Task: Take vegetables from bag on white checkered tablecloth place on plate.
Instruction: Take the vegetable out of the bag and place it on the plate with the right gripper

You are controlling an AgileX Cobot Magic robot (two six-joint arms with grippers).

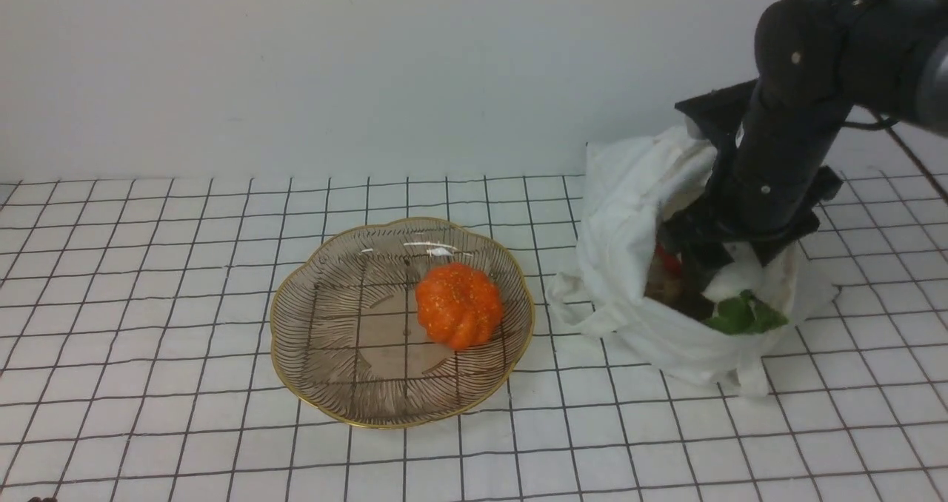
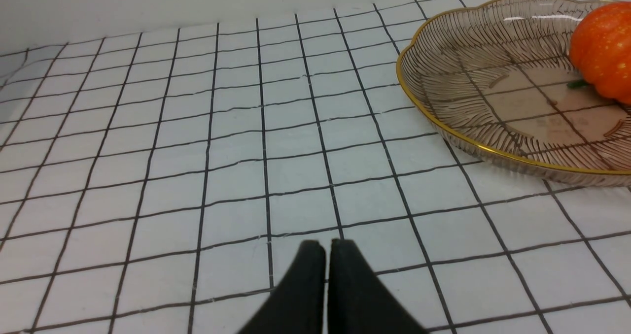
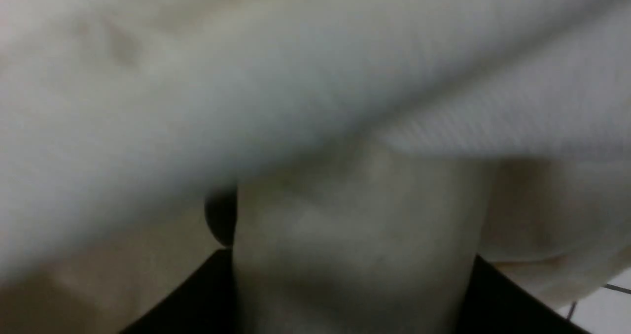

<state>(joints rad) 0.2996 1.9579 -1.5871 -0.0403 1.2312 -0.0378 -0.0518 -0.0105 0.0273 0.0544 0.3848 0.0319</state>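
Right end effector [image 1: 687,276] inside white bag [image 1: 622,213]

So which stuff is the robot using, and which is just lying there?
For the job: bag, green leaves and red bit in it, pumpkin, plate, tablecloth, right gripper in the bag.
Just there: wall, left gripper, shut, holding nothing.

Count: plate [image 1: 326,324] 1 | orange pumpkin [image 1: 458,315] 1 | bag [image 1: 629,213] 1 | tablecloth [image 1: 148,265] 1 | green leaf bunch [image 1: 744,315] 1 | red piece [image 1: 669,260] 1 | brownish pieces [image 1: 663,289], number not resolvable
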